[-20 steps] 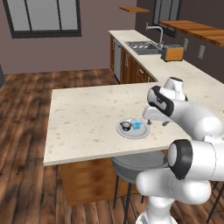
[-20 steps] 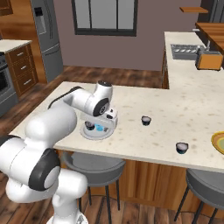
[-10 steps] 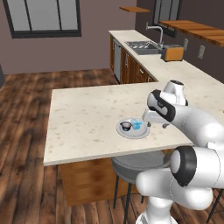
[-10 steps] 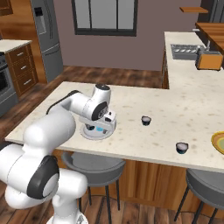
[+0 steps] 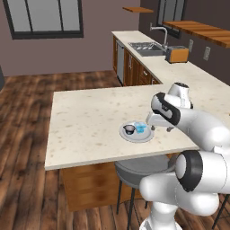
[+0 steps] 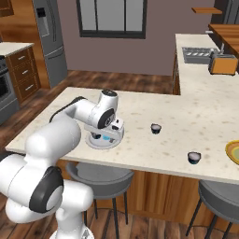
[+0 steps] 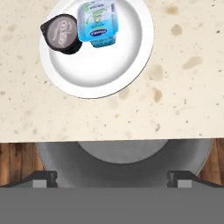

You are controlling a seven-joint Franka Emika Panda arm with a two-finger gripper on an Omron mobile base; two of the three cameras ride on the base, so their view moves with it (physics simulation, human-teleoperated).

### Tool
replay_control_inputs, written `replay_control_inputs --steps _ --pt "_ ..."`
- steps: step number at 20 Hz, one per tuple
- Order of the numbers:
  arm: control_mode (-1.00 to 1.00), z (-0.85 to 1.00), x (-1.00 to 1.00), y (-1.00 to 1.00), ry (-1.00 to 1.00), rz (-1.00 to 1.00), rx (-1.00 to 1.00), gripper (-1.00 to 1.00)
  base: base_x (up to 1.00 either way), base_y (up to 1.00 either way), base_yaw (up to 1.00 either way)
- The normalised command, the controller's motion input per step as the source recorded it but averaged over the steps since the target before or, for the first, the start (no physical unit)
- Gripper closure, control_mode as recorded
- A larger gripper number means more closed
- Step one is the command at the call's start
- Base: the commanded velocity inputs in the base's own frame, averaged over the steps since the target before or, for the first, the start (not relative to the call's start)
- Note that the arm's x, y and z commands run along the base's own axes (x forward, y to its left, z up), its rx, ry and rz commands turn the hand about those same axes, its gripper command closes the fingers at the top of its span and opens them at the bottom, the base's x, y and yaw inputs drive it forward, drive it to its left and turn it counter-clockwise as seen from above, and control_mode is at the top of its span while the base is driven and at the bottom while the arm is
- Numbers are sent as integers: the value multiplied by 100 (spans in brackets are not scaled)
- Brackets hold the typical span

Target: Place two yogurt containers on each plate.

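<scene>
Hand (image 6: pixel 113 133) spread and empty above the filled grey plate (image 7: pixel 131 65). Nearest loose dark cup (image 6: pixel 156 128) stands on the worktop (image 6: pixel 200 121) to the arm's right, toward the yellow plate (image 6: pixel 232 152).

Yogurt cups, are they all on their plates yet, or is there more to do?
Half done, it looks like. The grey plate already holds two: a dark cup and the light blue cup. The claw is open and carries nothing. Two dark cups wait on the counter. They belong on the yellow plate at the right edge.
</scene>
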Motion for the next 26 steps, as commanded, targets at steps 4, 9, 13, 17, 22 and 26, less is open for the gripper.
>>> replay_control_inputs --steps 4,9,13,17,22,26 --pt "100 0 0 0 0 0 0 -100 -27 -20 -12" --pt "100 0 0 0 0 0 0 -100 -20 -88 -7" --pt "100 0 0 0 0 0 0 -100 -4 -100 0" --pt "100 0 0 0 0 0 0 -100 0 -100 0" --pt "100 0 0 0 0 0 0 -100 6 -86 0" --pt "100 0 0 0 0 0 0 -100 31 -56 0"
